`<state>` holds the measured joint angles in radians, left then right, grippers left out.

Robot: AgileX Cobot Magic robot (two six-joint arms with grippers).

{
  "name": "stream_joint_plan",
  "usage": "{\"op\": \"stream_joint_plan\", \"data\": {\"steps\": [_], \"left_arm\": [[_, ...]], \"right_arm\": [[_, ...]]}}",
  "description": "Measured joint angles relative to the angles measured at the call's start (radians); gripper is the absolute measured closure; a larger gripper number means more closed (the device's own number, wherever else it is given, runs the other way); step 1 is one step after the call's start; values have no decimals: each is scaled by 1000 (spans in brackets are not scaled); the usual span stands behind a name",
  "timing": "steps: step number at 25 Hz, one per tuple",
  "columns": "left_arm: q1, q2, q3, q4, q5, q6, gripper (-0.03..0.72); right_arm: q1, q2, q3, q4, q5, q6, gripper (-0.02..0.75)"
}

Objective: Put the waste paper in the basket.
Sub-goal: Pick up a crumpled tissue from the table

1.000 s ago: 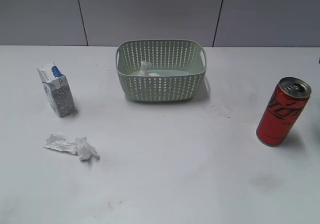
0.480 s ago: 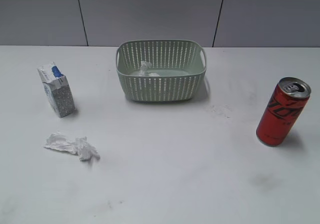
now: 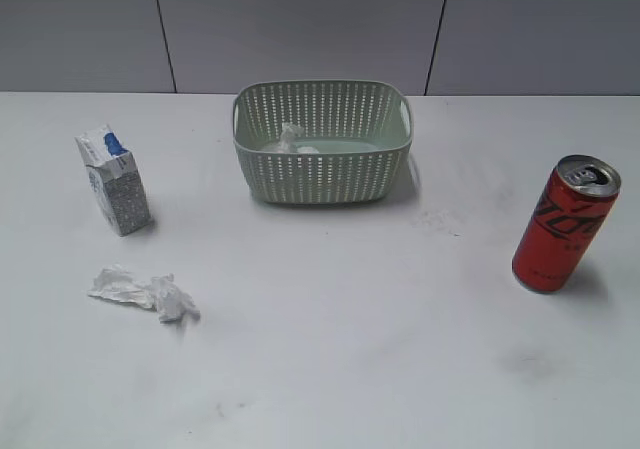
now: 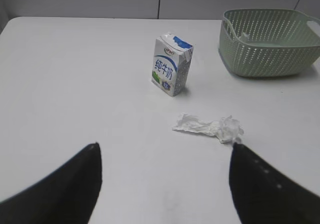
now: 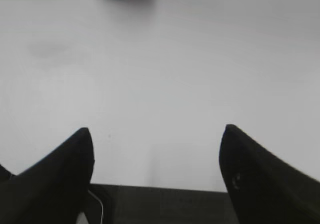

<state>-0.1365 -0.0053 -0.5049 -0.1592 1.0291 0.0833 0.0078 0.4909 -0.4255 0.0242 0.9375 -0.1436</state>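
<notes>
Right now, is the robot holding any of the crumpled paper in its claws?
No, nothing is held. The left gripper and right gripper are both open and empty. Crumpled waste paper lies on the table, untouched.

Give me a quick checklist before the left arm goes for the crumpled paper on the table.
1. Left gripper open and empty: ok, fingers wide apart.
2. Crumpled paper free to grab: ok, it lies alone on the table, apart from the milk carton.
3. Basket upright and open on top: ok.
4. Room in the basket: ok, only some paper shows inside.
5. Right gripper out of the way: ok, open over bare table near the red can.
6. All the waste paper accounted for: cannot tell.
</notes>
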Motion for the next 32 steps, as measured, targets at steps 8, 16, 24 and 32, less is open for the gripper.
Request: {"op": "stream_joint_plan", "data": {"steps": [8,16,24,32], "left_arm": [[0,0,0,0,0,1,100],[0,0,0,0,0,1,100],[0,0,0,0,-1,1,100],[0,0,0,-4,-1,1,100]], "right_arm": [[0,-303,3,0,2,0,146],[0,-485,6,0,2,0,146],[0,-495,6,19,2,40,146],[0,-495,6,-31,2,45,146]]}}
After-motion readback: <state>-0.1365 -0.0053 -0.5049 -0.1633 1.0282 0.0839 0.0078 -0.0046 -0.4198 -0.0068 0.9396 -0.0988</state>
